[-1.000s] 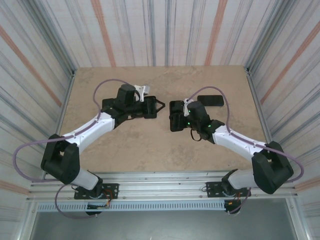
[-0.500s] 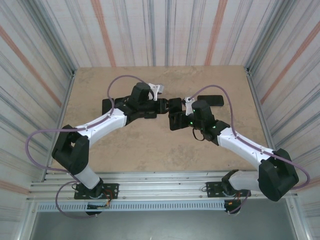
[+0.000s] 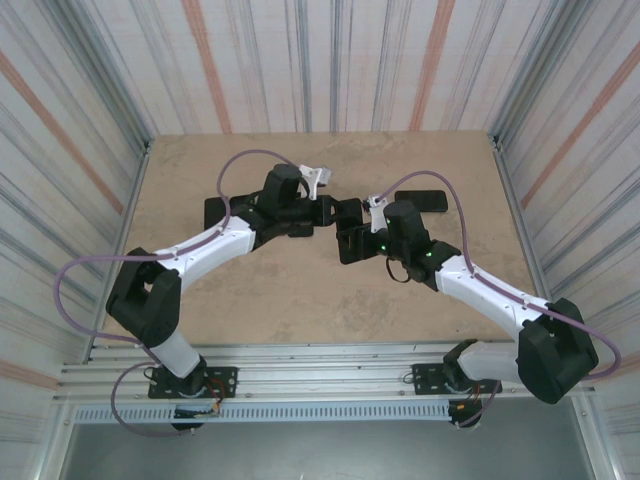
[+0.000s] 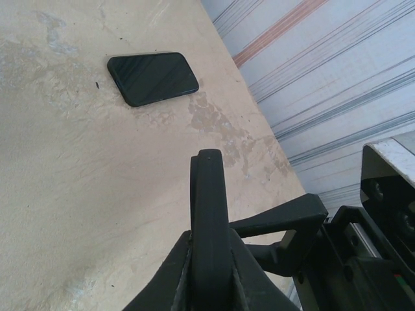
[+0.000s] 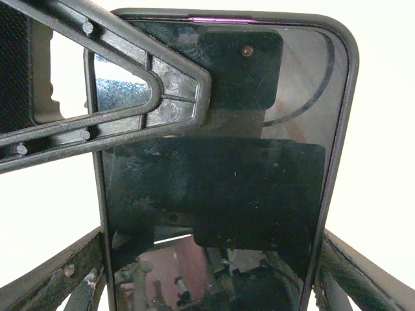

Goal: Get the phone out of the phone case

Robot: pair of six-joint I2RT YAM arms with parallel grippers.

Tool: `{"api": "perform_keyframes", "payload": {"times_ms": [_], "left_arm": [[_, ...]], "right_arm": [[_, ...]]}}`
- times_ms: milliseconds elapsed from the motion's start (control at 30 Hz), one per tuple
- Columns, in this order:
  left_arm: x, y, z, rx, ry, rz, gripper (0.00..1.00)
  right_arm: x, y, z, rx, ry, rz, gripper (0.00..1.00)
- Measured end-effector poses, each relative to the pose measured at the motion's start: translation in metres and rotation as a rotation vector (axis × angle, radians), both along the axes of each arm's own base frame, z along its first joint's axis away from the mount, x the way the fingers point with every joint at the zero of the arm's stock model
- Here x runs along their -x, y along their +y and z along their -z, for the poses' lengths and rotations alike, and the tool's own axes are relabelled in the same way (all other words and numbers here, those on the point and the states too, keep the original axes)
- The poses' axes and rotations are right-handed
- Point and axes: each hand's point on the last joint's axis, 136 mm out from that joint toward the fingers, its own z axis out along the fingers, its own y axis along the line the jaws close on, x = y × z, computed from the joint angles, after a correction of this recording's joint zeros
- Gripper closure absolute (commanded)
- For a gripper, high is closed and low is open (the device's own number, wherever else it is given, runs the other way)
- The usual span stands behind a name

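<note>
Left pincer point(image 3: 324, 211) was clenched on the upper corner of the phone case point(image 5: 338, 116), with one finger point(image 5: 175, 83) laid across the face of the phone point(image 5: 214, 188). Right pincer point(image 3: 349, 228) was gripping the same case by its long sides, holding it in the air between the two wrists, above the table point(image 4: 58, 194). The phone was fully seated, not yet out.

Risks as I read them:
- The left grip looked to pinch phone and case together. A pull would then drag the whole thing rather than peel the rim, and could yank it out of the right pincer's hold.
- The right fingers squeezing the sides would also lock the phone in.
- If the rim let go suddenly, the phone could drop to the table.

A second dark handset point(image 4: 152, 78) lay flat well beyond the left pincer's tip, out of the way.
</note>
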Motion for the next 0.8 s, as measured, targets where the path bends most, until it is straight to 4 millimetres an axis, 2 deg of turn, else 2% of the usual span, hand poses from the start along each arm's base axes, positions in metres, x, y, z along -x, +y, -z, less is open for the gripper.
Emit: {"api": "perform_keyframes", "payload": {"times_ms": [167, 233, 333, 467, 600, 733, 800], "left_arm": [[-0.001, 0.0, 0.0, 0.011, 0.01, -0.005, 0.95], [-0.003, 0.001, -0.001, 0.018, 0.018, -0.009, 0.95], [-0.003, 0.001, -0.003, 0.029, 0.024, -0.011, 0.95], [-0.007, 0.004, -0.007, 0.06, 0.047, -0.024, 0.93], [-0.022, 0.017, -0.011, 0.101, 0.055, -0.085, 0.91], [-0.04, 0.039, -0.018, 0.149, 0.066, -0.171, 0.9], [-0.048, 0.048, -0.024, 0.18, 0.067, -0.209, 0.91]], "right_arm": [[0.0, 0.0, 0.0, 0.004, -0.005, -0.003, 0.51], [-0.001, 0.0, -0.001, 0.002, -0.007, -0.003, 0.45], [-0.001, 0.0, -0.004, -0.002, -0.014, -0.002, 0.3], [-0.003, -0.003, -0.009, -0.012, -0.03, 0.003, 0.15], [-0.003, -0.005, -0.024, -0.061, -0.048, 0.004, 0.09], [0.0, -0.014, -0.044, -0.177, -0.064, 0.039, 0.07], [0.002, -0.02, -0.046, -0.244, -0.051, 0.066, 0.08]]}}
